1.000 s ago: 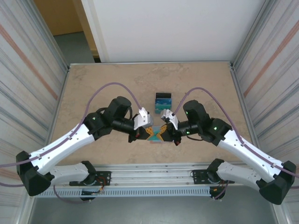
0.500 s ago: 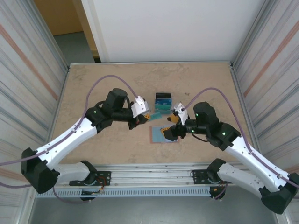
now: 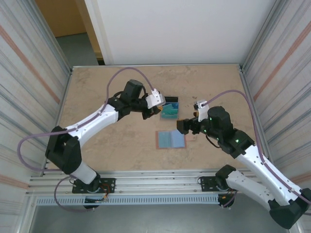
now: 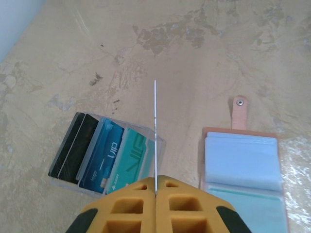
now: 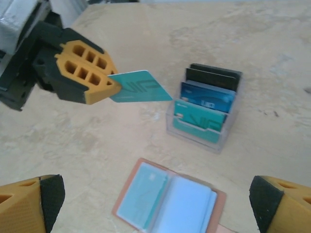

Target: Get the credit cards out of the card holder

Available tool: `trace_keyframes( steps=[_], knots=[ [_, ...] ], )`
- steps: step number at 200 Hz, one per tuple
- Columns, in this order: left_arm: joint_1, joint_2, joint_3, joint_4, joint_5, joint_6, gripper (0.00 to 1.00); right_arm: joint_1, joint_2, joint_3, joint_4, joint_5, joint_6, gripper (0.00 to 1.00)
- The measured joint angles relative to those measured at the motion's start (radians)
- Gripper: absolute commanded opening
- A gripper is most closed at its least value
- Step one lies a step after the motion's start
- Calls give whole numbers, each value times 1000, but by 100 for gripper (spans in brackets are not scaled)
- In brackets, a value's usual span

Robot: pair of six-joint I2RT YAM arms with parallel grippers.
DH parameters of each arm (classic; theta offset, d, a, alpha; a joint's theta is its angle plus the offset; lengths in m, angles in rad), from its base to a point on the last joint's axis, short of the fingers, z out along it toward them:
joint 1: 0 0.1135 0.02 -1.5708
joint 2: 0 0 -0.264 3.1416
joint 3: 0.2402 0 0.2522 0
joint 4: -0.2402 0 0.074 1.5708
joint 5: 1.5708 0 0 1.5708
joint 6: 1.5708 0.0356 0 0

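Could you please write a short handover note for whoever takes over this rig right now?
Left gripper: shut on a teal card, held in the air beside the stand.
Right gripper: open, holding nothing, by the wallet.
Wallet: lies open on the table; a second teal card sits in one pocket.
Stand: has stored cards, teal, blue and dark.
Done: one card out, in the left gripper.
Left: put it down, probably in the stand; then pull the second teal card.
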Motion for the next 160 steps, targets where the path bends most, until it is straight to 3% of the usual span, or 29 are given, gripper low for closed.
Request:
trace_keyframes(
  steps=[74,160],
  knots=[
    [29,196,114,5,43,93,0,-45,12,0,-86,148,137,99],
    [57,362,301,-95,81,195,0,-69,-4,0,-120,155,188,99]
  ],
)
